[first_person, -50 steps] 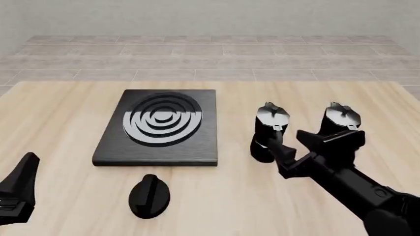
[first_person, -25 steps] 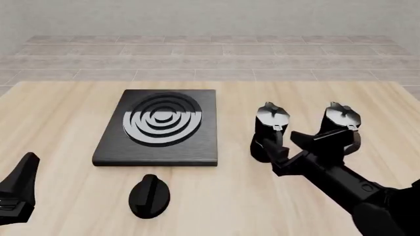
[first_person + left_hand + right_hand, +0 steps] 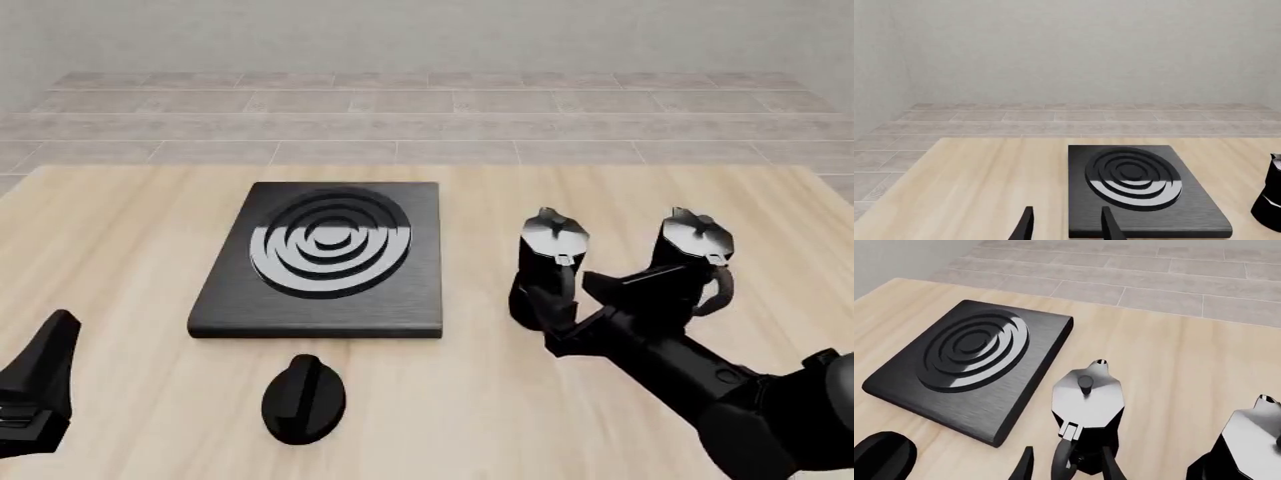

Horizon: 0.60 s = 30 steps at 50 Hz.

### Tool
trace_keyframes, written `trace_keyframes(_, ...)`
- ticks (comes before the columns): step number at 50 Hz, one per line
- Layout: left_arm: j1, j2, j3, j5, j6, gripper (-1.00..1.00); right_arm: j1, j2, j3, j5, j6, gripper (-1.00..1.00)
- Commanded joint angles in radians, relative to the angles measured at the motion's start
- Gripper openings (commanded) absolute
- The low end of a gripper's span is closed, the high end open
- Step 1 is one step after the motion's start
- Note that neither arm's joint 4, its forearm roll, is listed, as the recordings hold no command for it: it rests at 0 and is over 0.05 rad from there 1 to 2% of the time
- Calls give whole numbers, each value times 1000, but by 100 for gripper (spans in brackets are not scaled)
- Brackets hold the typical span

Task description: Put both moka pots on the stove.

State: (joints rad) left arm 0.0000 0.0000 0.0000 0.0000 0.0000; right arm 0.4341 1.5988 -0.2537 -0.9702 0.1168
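Pale wood-grain tabletop point(image 3: 120, 230) fills foreground. Beyond far edge, grey-beige tiled floor point(image 3: 427, 110) in wide rectangular slabs runs to plain light grey wall point(image 3: 427, 35). Soft, even light, faint shadows.

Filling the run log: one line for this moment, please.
pots: both moka pots on table, off stove | right gripper: jaws open near left pot's handle | left gripper: open, idle

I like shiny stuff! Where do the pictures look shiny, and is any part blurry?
Front view: bright sheen across the stove rings and the near moka pot lid. Right wrist view: that pot's lid gleams pale. Left wrist view: glossy patch on the rings; nothing looks blurry.
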Motion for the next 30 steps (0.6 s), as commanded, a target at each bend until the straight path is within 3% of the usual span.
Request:
trace_keyframes(1,0,0,0,0,0,100,8,23,-21,-5,-8,100)
trace_keyframes(2,0,0,0,0,0,100,6,23,-21,-5,-9,-100)
trace_keyframes(18,0,0,0,0,0,100,-16,-41,-9,18,-20,-100)
trace_keyframes(30,0,0,0,0,0,100,-16,-164,9,10,-70,-100)
